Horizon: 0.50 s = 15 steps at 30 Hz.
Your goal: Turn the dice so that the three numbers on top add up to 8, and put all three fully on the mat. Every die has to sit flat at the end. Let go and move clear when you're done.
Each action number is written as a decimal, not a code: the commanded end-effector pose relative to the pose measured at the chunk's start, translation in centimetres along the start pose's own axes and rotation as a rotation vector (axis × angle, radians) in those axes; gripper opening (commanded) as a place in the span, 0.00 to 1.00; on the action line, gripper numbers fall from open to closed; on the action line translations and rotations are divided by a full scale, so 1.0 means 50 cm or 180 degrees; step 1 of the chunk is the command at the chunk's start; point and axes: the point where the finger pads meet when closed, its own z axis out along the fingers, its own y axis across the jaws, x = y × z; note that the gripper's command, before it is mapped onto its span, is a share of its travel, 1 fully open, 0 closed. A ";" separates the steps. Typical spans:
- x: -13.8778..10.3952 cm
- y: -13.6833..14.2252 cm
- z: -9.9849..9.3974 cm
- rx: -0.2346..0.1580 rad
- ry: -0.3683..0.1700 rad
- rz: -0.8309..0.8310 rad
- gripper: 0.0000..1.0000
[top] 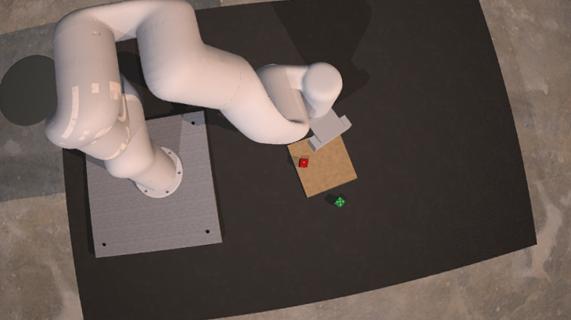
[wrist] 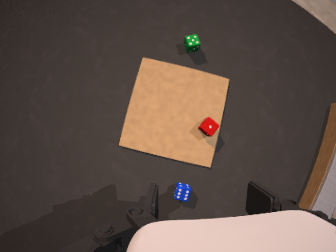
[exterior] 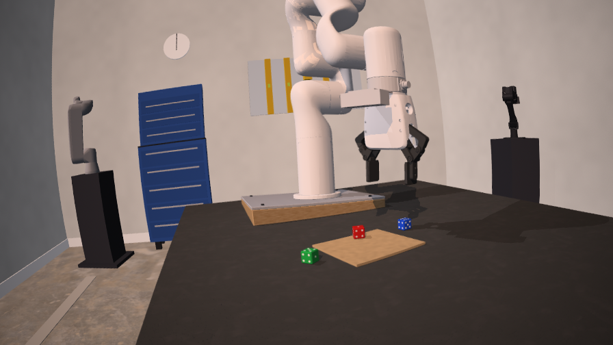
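Note:
My gripper (exterior: 391,181) (wrist: 203,198) is open and empty, fingers pointing down, high above the table. In the wrist view the blue die (exterior: 403,224) (wrist: 183,192) shows between the fingers, nearer the left one. It sits flat on the table off the mat, six up, and is hidden in the top view. The red die (top: 303,162) (exterior: 358,232) (wrist: 209,126) sits flat on the tan mat (top: 328,168) (exterior: 368,248) (wrist: 170,107) near one edge, one up. The green die (top: 340,202) (exterior: 308,255) (wrist: 192,43) sits flat off the mat's opposite side from the blue, five up.
The arm's base plate (top: 113,220) (exterior: 317,205) stands on the dark table (top: 423,140) (exterior: 239,296), to the left of the mat in the top view. The arm covers the area beyond the mat there. Cabinets and pedestals stand away from the table.

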 end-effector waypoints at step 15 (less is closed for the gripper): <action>-0.022 -0.007 0.001 0.0011 0.0015 -0.1914 1.00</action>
